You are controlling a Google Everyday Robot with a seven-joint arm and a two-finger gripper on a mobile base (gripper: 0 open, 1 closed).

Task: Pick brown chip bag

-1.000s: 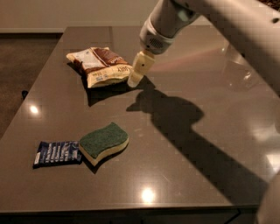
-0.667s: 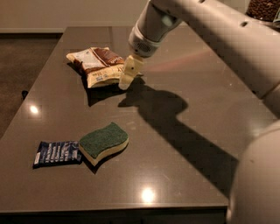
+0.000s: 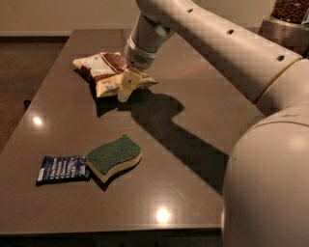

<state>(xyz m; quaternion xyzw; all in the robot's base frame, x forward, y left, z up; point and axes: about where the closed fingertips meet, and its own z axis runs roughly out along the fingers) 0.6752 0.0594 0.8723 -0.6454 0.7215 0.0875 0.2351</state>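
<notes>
My gripper (image 3: 125, 86) sits over the right end of the brown chip bag (image 3: 101, 72) at the far side of the table (image 3: 193, 193) and hides that part of it; I cannot tell whether it touches the bag. The bag's print is too small to read, as is the print on the dark blue packet (image 3: 62, 169). My arm (image 3: 227, 53) runs out past the top and right edges and covers the table's right side. A jar of brown contents (image 3: 289, 10) at upper right is cut off by the top edge.
</notes>
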